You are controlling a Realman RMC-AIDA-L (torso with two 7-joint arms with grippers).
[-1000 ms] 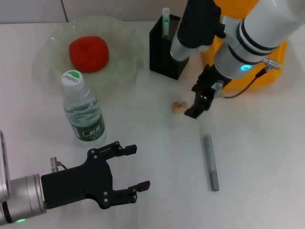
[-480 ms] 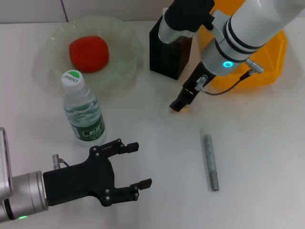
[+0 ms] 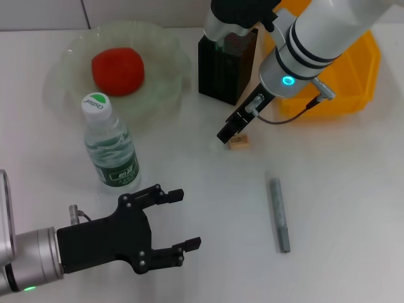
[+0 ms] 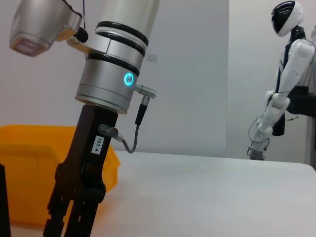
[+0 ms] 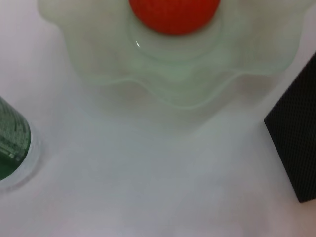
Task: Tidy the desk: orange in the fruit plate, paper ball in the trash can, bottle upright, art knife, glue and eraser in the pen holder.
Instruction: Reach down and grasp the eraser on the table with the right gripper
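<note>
The orange (image 3: 117,71) lies in the pale green fruit plate (image 3: 165,88) at the back left. In front of the plate, the bottle (image 3: 112,148) stands upright. The black mesh pen holder (image 3: 221,72) stands at the back centre, its top covered by my right arm. My right gripper (image 3: 228,132) hangs low just left of the tan eraser (image 3: 238,142) on the desk (image 3: 341,189). The grey art knife lies flat to the front right. Low at the front left, my left gripper (image 3: 188,218) is open and holds nothing. The glue and paper ball are hidden.
The yellow trash can (image 3: 353,76) stands at the back right behind my right arm, also in the left wrist view as the trash can (image 4: 29,168). The right wrist view shows the orange (image 5: 174,12), the plate (image 5: 187,79), the bottle (image 5: 10,143) and the pen holder (image 5: 296,143).
My right gripper has swung left, from the right side of the eraser to its left side, and the arm now covers the pen holder's top. The left arm has barely moved.
</note>
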